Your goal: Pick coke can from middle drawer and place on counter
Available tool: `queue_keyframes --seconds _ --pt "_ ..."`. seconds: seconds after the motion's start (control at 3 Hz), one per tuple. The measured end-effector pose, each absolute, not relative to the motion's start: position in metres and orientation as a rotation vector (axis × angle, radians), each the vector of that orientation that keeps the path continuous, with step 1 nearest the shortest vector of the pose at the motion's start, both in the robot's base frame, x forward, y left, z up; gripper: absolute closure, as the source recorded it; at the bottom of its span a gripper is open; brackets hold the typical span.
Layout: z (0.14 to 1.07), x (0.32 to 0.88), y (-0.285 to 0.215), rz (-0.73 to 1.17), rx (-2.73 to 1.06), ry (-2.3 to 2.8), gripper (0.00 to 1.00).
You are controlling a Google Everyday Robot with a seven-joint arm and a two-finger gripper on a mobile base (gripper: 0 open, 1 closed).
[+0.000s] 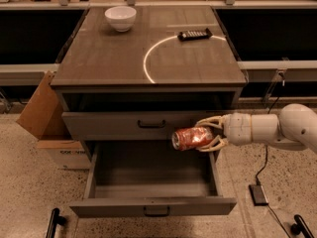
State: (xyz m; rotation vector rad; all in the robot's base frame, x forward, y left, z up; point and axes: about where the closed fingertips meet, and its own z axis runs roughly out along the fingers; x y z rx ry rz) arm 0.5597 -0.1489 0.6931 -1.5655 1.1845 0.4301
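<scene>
The coke can [190,138], red with a silvery end facing left, lies on its side in my gripper [210,134]. The gripper is shut on it, fingers above and below the can. It hangs in the air above the open middle drawer [153,206], level with the closed drawer front above. The white arm reaches in from the right. The counter [109,58] with its white arc lies higher, behind the can. The drawer's grey inner box shows nothing inside.
A white bowl [120,18] stands at the counter's back left and a black snack bar at the back right. The upper drawer front [143,124] is closed. A cardboard box [42,118] stands left of the cabinet. A cable and small black box [259,194] lie on the floor at right.
</scene>
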Motion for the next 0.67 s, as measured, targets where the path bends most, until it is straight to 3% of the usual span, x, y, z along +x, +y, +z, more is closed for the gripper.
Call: queue_keyframes --seconds 0.67 --pt "0.714 0.564 -0.148 0.424 -1.582 1.156 1.00"
